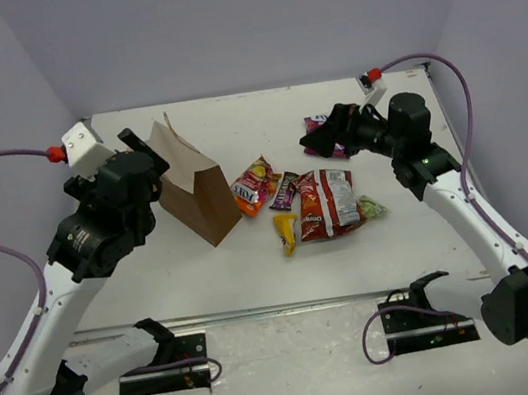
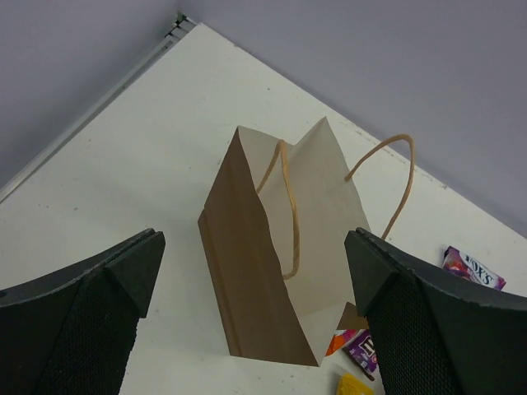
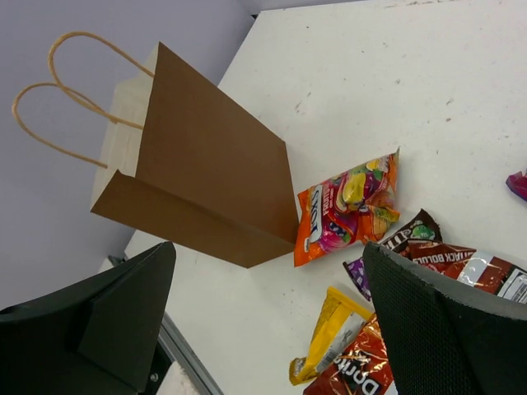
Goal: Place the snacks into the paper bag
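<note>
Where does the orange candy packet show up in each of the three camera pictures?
Top external: the orange packet lies just right of the paper bag, left of the other snacks.
Left wrist: the orange packet shows only a corner at the bottom edge, beside the bag's base.
Right wrist: the orange packet is near the picture's centre, right beside the bag's lower corner.
Shared landmark: the brown paper bag, visible in all three views.

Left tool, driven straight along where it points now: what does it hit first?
Most likely the wall at the back left: the left tool points nearly level, over and past the paper bag. How far off is unclear.
</note>
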Controlling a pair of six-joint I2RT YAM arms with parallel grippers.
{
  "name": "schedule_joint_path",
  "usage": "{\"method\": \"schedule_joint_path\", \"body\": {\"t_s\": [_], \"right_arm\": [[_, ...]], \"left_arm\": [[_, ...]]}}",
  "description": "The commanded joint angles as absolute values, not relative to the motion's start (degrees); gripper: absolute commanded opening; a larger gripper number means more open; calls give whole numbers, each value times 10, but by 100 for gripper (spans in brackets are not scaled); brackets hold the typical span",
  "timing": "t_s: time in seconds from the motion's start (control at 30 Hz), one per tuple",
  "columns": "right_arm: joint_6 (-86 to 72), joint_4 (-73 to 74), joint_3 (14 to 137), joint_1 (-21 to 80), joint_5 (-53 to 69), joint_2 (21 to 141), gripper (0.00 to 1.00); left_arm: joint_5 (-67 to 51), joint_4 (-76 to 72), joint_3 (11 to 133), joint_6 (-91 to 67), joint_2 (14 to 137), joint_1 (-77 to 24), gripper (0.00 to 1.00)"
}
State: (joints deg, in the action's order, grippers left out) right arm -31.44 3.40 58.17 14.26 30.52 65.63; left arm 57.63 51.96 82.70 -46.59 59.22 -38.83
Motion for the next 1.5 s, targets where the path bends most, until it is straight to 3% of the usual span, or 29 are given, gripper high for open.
{"method": "schedule_joint_path", "body": {"t_s": [0.0, 0.23, 0.8, 1.03, 1.23, 1.3, 1.33, 1.37, 1.47], "right_arm": [[-304, 47, 609, 144, 288, 654, 99], [-307, 46, 609, 145, 287, 648, 99], [-310, 42, 609, 145, 289, 642, 99], [-305, 48, 620, 145, 282, 643, 99], [-308, 51, 628, 144, 285, 648, 99], [-307, 52, 628, 144, 284, 647, 99], [-306, 51, 627, 144, 283, 644, 99], [-305, 51, 625, 144, 282, 643, 99], [-304, 50, 624, 145, 282, 643, 99]], "left_arm": [[577, 499, 827, -489, 590, -392, 100], [570, 461, 816, -487, 621, -390, 100], [476, 355, 791, -415, 657, -266, 80], [430, 307, 801, -382, 680, -226, 35], [401, 298, 815, -381, 709, -219, 35], [391, 293, 817, -375, 715, -214, 26], [386, 288, 821, -373, 721, -204, 11], [378, 284, 824, -368, 724, -197, 2], [301, 243, 817, -340, 729, -148, 0]]}}
